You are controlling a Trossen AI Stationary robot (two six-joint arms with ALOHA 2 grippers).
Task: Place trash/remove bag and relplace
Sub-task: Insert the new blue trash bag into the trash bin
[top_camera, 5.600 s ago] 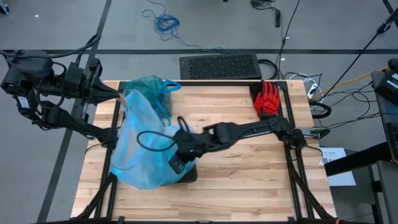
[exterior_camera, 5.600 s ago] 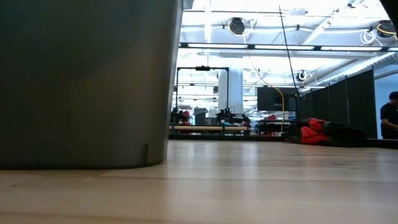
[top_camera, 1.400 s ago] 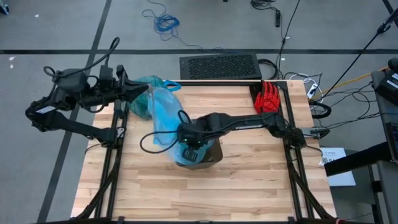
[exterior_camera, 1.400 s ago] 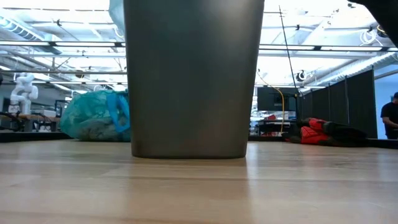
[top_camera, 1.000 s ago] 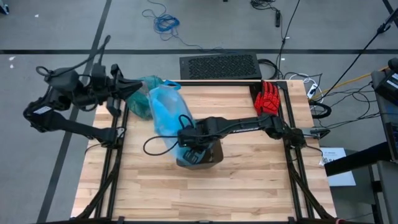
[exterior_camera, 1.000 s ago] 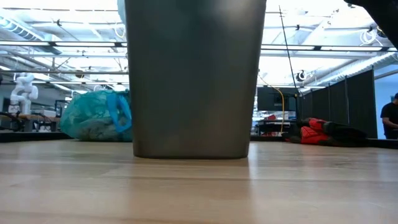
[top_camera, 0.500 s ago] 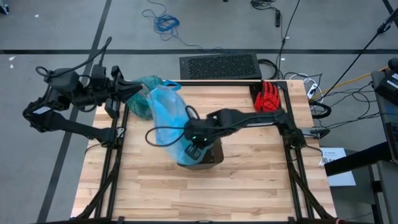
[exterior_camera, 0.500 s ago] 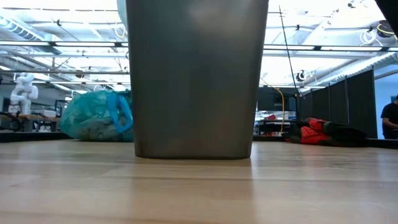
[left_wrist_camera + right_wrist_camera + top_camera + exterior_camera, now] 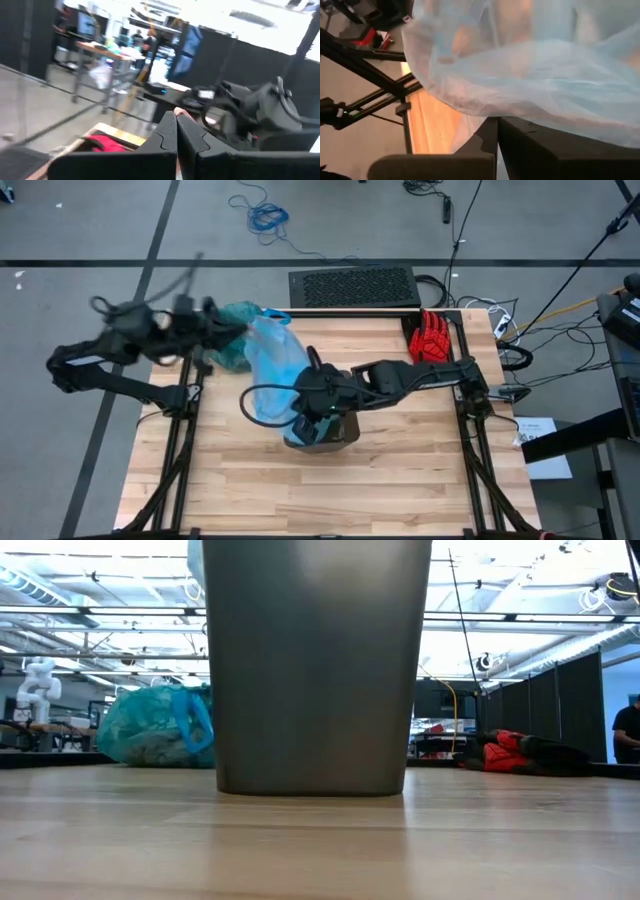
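Since half a second ago, we are seeing the left gripper (image 9: 243, 327) swinging a little toward the table's middle, while the right gripper (image 9: 318, 420) is reaching slightly farther over the brown bin (image 9: 335, 432).

We are looking at a pale wooden table (image 9: 400, 480) framed by black rails, standing on a grey floor strewn with cables. A red glove (image 9: 432, 340) is lying at the far-right corner. In the low view, the bin (image 9: 315, 660) is filling the middle, with a bright hall of ceiling lights and desks behind it.

The dark teal bag (image 9: 232, 330) is sitting at the far-left corner, well apart from the bin; in the low view it (image 9: 155, 730) is resting as a squat mound, wider than tall, its blue handle loop hanging down its side. We cannot make out any trash inside it.

The sky-blue bag (image 9: 275, 375) is stretching between the two arms, its long axis running from the left gripper down to the bin.

Both pincers are closed, fingers (image 9: 170, 145) pressed together on the left; the right one is pinching the sky-blue plastic (image 9: 530, 85) at the bin's rim. We cannot tell what the left one is holding.
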